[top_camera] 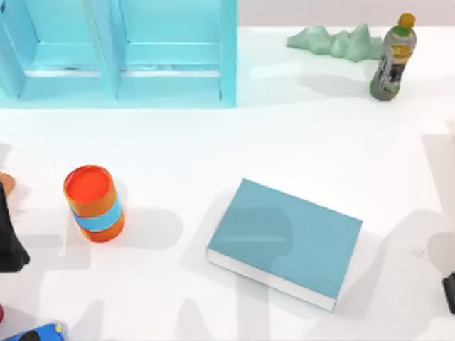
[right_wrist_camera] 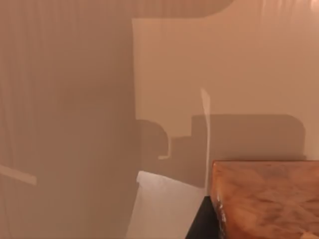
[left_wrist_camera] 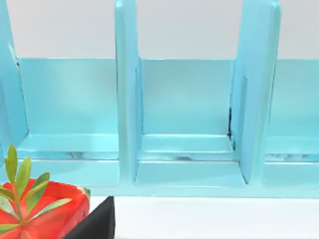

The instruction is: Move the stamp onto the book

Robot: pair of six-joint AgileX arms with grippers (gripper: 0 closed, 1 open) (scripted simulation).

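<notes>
The teal-blue book (top_camera: 284, 241) lies flat on the white table, a little right of the middle, with its white page edges facing the front. In the right wrist view a tan-orange block, the stamp's base (right_wrist_camera: 266, 199), sits very close to the camera beside a dark part of my right gripper (right_wrist_camera: 199, 224); its top is out of frame, and I cannot tell whether it is gripped. A dark piece of my right arm (top_camera: 449, 291) shows at the table's right edge. My left arm (top_camera: 8, 238) stays at the left edge.
A light blue shelf unit (top_camera: 117, 53) spans the back left. An orange can with a blue band (top_camera: 94, 204) stands left of the book. At the back right are a bottle (top_camera: 392, 60) and a pale green rocky piece (top_camera: 334, 40). A red plant pot (left_wrist_camera: 42, 214) sits near the left gripper.
</notes>
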